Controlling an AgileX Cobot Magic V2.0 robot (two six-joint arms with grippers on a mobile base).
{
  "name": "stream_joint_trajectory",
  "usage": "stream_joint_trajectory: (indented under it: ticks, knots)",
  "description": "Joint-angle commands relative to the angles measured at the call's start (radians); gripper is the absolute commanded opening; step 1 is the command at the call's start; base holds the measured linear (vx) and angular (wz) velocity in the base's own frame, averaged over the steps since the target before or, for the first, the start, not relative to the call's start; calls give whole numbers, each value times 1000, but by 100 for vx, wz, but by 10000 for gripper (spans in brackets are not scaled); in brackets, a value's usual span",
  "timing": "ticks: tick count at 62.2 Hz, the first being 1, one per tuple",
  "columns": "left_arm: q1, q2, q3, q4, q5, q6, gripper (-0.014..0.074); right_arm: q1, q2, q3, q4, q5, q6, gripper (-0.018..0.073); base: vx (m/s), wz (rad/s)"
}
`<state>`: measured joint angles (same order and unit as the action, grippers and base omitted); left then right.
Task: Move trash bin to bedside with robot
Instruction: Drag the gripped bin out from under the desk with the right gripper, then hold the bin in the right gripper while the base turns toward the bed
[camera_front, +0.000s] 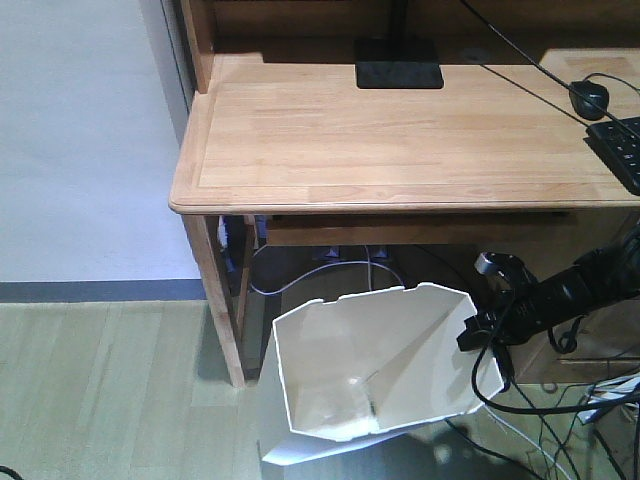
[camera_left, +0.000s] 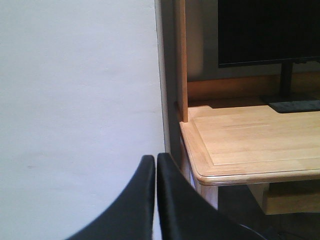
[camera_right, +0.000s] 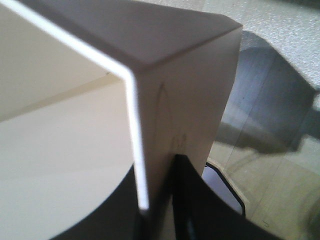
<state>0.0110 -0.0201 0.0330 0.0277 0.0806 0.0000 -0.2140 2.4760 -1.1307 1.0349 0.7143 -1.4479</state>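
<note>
Wooden desk (camera_front: 400, 130) with monitor stand (camera_front: 399, 62), mouse (camera_front: 589, 97), keyboard (camera_front: 622, 148)

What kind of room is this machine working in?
Probably a home study or office corner: a wooden desk carrying a monitor, keyboard and mouse, with a white trash bin in front.
</note>
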Motion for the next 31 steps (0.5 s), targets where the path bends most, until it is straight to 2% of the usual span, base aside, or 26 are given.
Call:
stream_joint_trajectory:
  ticks: [1, 31]
  knots:
    - [-6, -8, 12, -9, -74, -14, -6, -2, -74, -9, 66, 228, -2, -4, 0, 0]
    - [-6, -8, 12, -9, -74, -14, -6, -2, -74, -9, 67, 228, -2, -4, -1, 3]
